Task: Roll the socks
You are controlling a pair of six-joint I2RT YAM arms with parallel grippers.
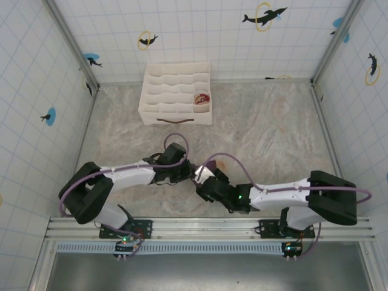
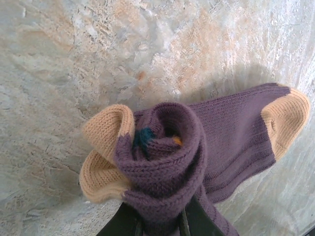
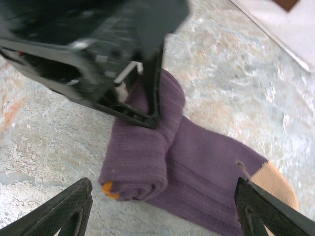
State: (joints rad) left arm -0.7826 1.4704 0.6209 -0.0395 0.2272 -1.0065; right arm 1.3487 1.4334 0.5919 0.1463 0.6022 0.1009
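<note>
- The left gripper is clamped shut on the rolled end of the purple sock, its dark fingers pinching the coil from both sides.
- The right gripper stands wide open with one finger on each side of the same sock, holding nothing.
- The unrolled part of the sock stretches out over the marbled table, and its tan toe points away from the roll.
- Well apart, by the far wall, sits the white organiser box. A beige and dark red bundle sits in a compartment near the box's right edge.
</note>
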